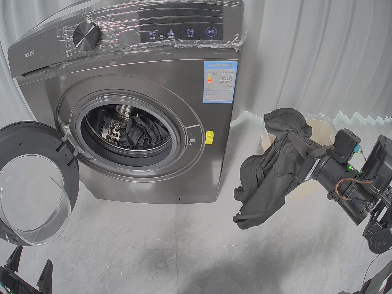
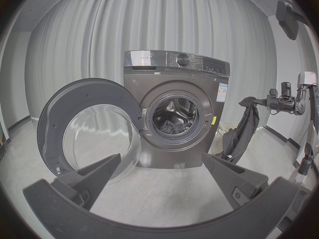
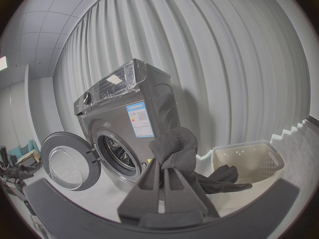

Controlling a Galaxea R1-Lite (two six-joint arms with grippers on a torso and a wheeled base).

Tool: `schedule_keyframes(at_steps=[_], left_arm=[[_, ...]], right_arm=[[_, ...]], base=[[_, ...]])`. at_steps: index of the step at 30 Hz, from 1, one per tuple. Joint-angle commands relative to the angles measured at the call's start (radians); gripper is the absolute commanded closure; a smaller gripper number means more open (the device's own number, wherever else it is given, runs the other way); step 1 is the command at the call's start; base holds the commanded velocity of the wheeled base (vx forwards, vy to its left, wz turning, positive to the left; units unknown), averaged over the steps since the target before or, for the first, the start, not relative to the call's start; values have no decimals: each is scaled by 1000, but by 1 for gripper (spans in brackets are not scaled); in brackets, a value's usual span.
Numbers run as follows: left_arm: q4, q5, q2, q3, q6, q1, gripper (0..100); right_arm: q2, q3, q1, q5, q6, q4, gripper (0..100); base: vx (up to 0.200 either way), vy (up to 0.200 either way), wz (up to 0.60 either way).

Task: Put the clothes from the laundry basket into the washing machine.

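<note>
Washing machine of grey metal, front-loading, with clear film over its control panel, stands on the pale tiled floor in front of you. Its round grey door with a clear window is swung fully open toward your left side. To the right of the machine, near the white curtain, you see the cream plastic laundry basket. A dark grey garment hangs in the air in front of the basket, well apart from the machine's opening. It is pinched at its upper part and the rest falls down loosely. Another dark piece of clothing lies inside the drum. Your right gripper has its fingers pressed together on the hanging garment. Your left gripper is low on the left, near the open door, with its fingers wide apart and nothing between them.
</note>
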Motion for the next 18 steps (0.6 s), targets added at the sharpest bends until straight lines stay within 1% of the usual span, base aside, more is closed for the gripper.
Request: schedule_keyframes(at_steps=[1,12,16,18], left_arm=[[0,0,-16,15,0,0,0],[-2,0,-16,15,0,0,0],[0,0,-16,15,0,0,0],[0,0,-16,15,0,0,0]], right_arm=[[2,0,2,0,0,-1,100],[2,2,22,2,3,-4,100],[2,3,31,2,1,-24,100],[2,2,40,3,1,-31,100]], base=[[0,200,0],[0,200,0],[0,200,0],[0,0,0]])
